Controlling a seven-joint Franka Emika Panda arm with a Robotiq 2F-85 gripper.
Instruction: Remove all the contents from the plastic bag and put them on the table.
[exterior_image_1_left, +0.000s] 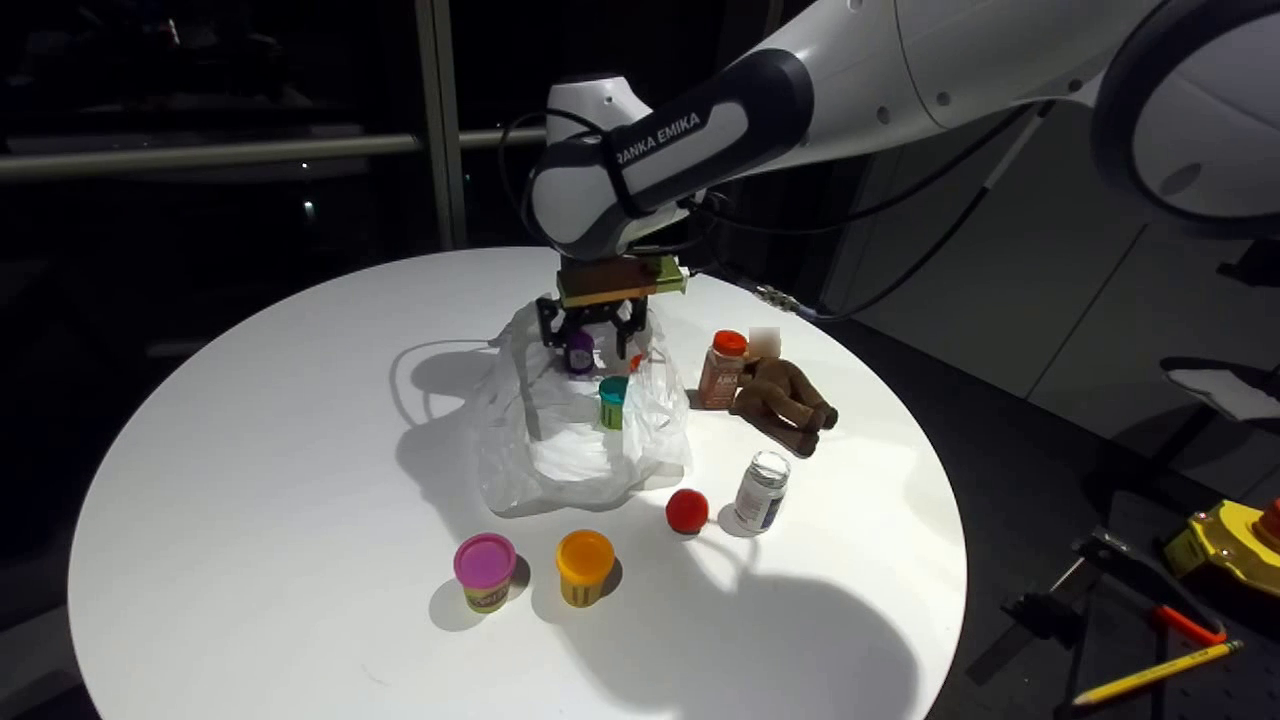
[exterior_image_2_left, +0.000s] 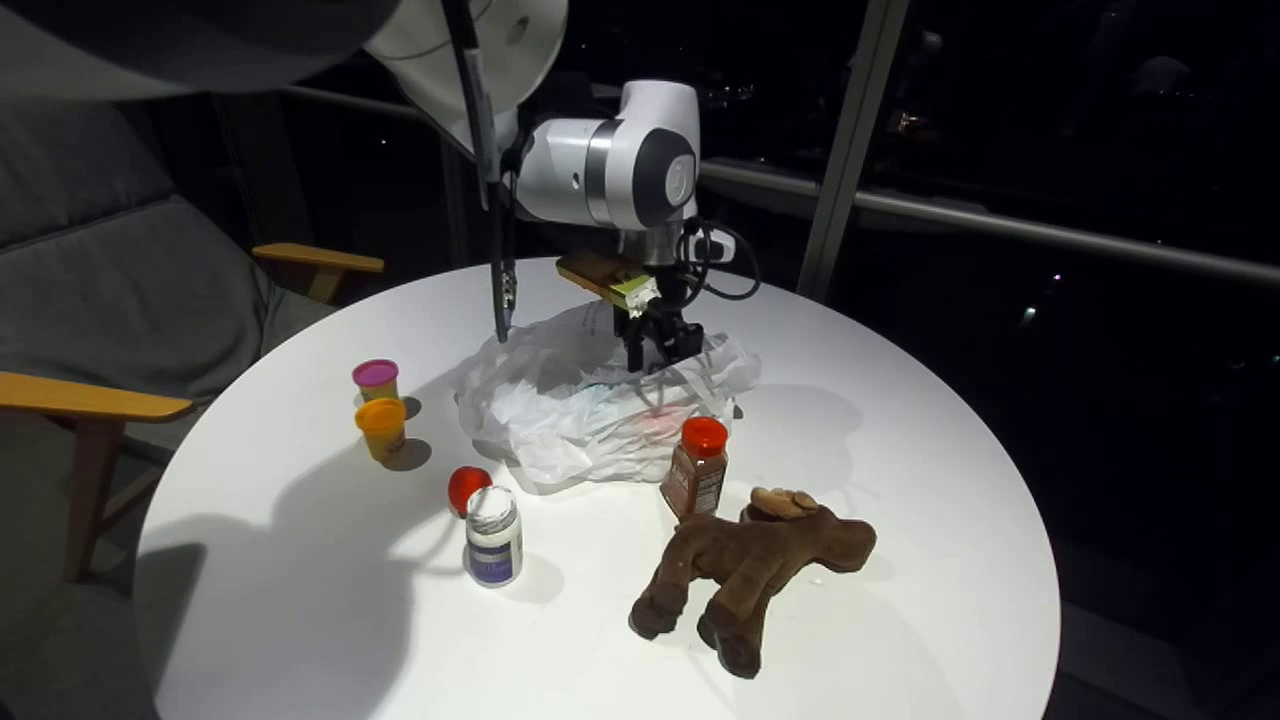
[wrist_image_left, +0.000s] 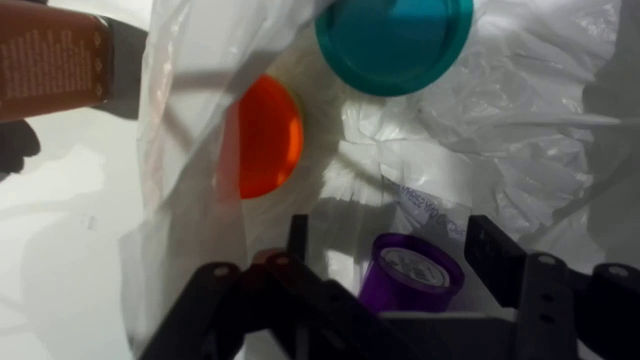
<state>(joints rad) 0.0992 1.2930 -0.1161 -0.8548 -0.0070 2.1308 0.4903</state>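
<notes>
1. Wrist view: a thin, whitish, wrinkled plastic bag (wrist_image_left: 500, 130) spreads beneath the black two-fingered gripper (wrist_image_left: 393, 245). The fingers stand well parted on either side of a small purple plastic tub (wrist_image_left: 387, 295) in the bag; no hold on it shows. A round teal-lidded tub (wrist_image_left: 395, 45) and an orange-red, round-topped piece (wrist_image_left: 270, 140) also sit in the bag, the latter partly behind its wall.

2. Exterior view: on the round, smooth white table (exterior_image_1_left: 300, 480), outside the bag and towards the camera from it, rest a magenta-lidded tub (exterior_image_1_left: 485, 570), a yellow-orange tub (exterior_image_1_left: 585, 570), a red ball-like piece (exterior_image_1_left: 687, 511) and a white jar (exterior_image_1_left: 761, 492). A red-capped brown bottle (exterior_image_1_left: 722, 375) stands near the bag. I judge these done.

3. Exterior view: a brown plush toy animal (exterior_image_2_left: 765, 555) lies outside the bag, further off than the bottle, so done too. Three visible pieces are left, the purple one probably next; whether folds of the bag hide more, I cannot tell.
</notes>
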